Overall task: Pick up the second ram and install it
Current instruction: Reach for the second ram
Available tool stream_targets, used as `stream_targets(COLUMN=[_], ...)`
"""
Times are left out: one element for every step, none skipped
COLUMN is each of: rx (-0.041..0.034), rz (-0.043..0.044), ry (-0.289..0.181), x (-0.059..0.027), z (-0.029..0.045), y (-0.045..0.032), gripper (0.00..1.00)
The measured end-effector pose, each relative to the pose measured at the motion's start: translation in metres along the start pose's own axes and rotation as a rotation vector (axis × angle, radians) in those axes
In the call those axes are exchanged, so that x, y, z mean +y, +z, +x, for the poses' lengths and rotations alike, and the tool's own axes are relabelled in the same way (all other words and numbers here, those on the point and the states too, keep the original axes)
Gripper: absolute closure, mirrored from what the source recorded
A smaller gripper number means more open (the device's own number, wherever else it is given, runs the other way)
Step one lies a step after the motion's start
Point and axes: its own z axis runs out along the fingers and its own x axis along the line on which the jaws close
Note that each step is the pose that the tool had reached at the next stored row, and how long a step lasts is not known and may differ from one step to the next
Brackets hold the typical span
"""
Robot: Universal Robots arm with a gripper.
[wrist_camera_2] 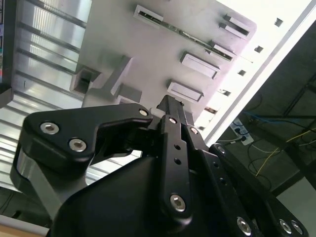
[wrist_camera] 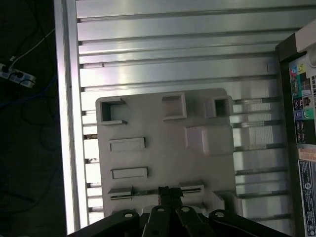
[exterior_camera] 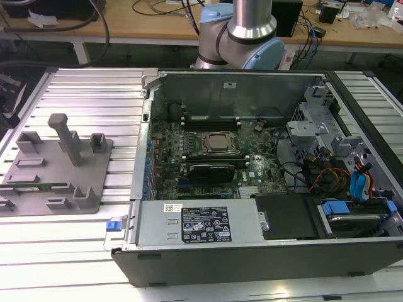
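I find the second ram [exterior_camera: 47,185] standing on its long edge in its slot on the grey tray [exterior_camera: 94,157], at the tray's edge nearest the exterior view's camera and towards that view's left. The tray rests on the ribbed aluminium table [exterior_camera: 94,88], just beside the open computer case [exterior_camera: 252,251], which stands to the exterior view's right with its green motherboard [exterior_camera: 170,135] exposed. In the first wrist view the gripper [wrist_camera: 169,193] hangs above the tray [wrist_camera: 163,148], and its tips line up over the middle of the thin green stick [wrist_camera: 143,193], apart from it. In the second wrist view the gripper [wrist_camera_2: 171,104] is again above the tray [wrist_camera_2: 148,54], with the stick [wrist_camera_2: 187,37] further along the tray surface. In both wrist views the jaws look closed together, and I see nothing held between them. The ram is untouched and not yet lifted.
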Motion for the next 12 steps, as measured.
stream_targets(rx=[0.0,0.0,0.0,0.0001,0.0,0.0,0.0,0.0,0.0,0.0,0.0,0.0], rz=[-0.0001,-0.0001,0.0,0.0,0.0,0.0,0.0,-0.0001,0.0,0.0,0.0,0.0], ry=[0.0,0.0,0.0,0.0,0.0,0.0,0.0,0.0,0.0,0.0,0.0,0.0], x=[-0.0004,-0.0006,-0.0011,-0.0019,-0.0028,-0.0033,-0.0038,-0.0043,-0.0051,-0.0057,-0.0063,-0.0075], z=[0.0011,0.0019,0.0034,0.0056,0.0078,0.0095,0.0107,0.0115,0.0128,0.0138,0.0145,0.0155], y=[0.001,0.0016,0.0028,0.0046,0.006,0.0071,0.008,0.0087,0.01,0.0106,0.0111,0.0118], gripper=[0.92,0.92,0.92,0.92,0.92,0.92,0.92,0.92,0.92,0.92,0.92,0.92])
